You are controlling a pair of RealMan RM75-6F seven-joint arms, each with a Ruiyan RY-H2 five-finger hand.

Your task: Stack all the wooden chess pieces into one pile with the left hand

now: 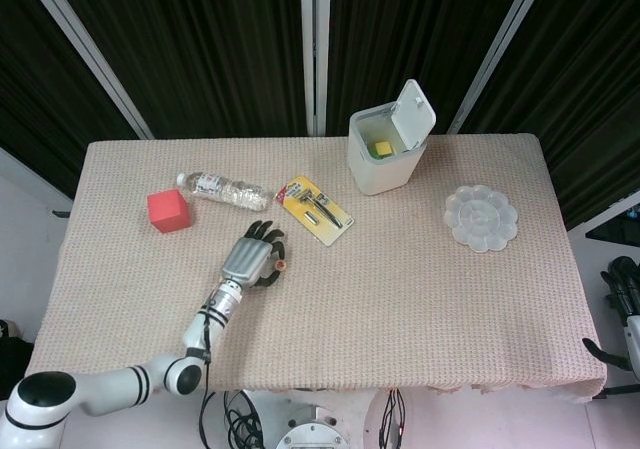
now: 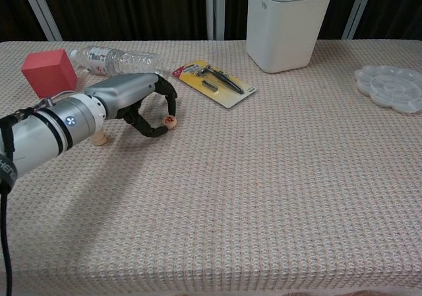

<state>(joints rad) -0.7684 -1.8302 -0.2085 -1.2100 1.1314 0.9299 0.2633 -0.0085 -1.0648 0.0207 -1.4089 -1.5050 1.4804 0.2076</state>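
A small round wooden chess piece (image 2: 170, 121) with a red mark lies on the woven tablecloth, also seen as the chess piece (image 1: 282, 264) in the head view. My left hand (image 2: 135, 101) arches over it, and the thumb and a fingertip pinch the piece from both sides while it still rests on the cloth. Another pale wooden piece (image 2: 99, 137) stands beside my left wrist, partly hidden by the forearm. My right hand (image 1: 624, 287) hangs off the table's right edge, holding nothing, fingers apart.
A red cube (image 2: 49, 71) and a lying water bottle (image 2: 115, 60) sit behind the left hand. A yellow packaged tool (image 2: 213, 82) lies just right of it. A white bin (image 2: 287, 27) with its lid open and a clear flower-shaped tray (image 2: 393, 88) stand further right.
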